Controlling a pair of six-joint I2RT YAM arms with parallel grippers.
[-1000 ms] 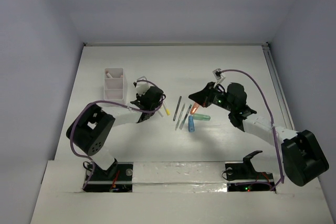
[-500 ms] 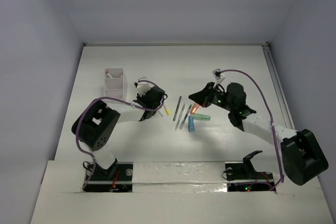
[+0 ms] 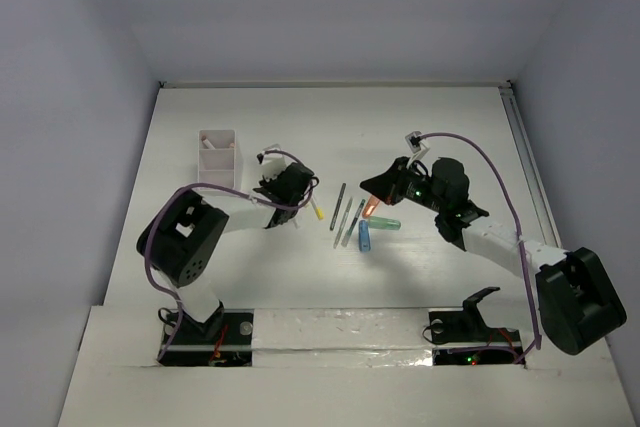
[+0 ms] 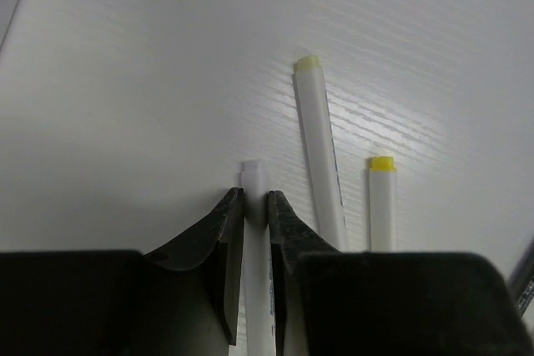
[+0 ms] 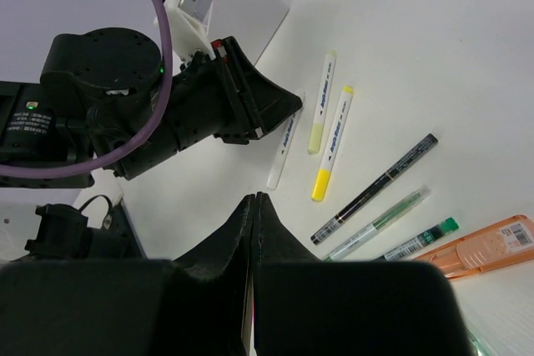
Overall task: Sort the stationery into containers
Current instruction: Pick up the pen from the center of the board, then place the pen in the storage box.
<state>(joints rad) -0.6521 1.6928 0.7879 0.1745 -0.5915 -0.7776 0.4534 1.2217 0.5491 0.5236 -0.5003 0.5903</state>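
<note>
The left gripper (image 4: 254, 206) sits at the lower middle of its wrist view. Both jaws press against the sides of a white pen (image 4: 253, 174), whose blunt end pokes out just past the fingertips. I read this as a grip, taken while the pen lies flat on the table (image 4: 125, 81). The hold is close to one end (in the right wrist view most of the pen's length runs from the jaws toward the lower left). Just right of it lie two yellow-tipped pens (image 4: 317, 139), apart from the gripped one and clear of the jaws.

The right gripper (image 5: 253, 206) is closed on nothing, its fingers together at the bottom centre of its view, above the table. Toward the lower right of that frame lie a dark pen (image 5: 375, 188), two green pens (image 5: 380, 223) and an orange marker (image 5: 488, 243). The box (image 3: 217, 160) stands at the upper left of the overhead view, near the left gripper.

The white pen looks like light, stiff plastic with a smooth round barrel. It should need little squeeze, but it could roll or slide between flat fingers. Held this near an end, it will probably droop or swing once lifted; a hold nearer the middle would carry it steadier. The end hold may, however, make it easier to drop upright into a compartment. Breakage seems unlikely.
</note>
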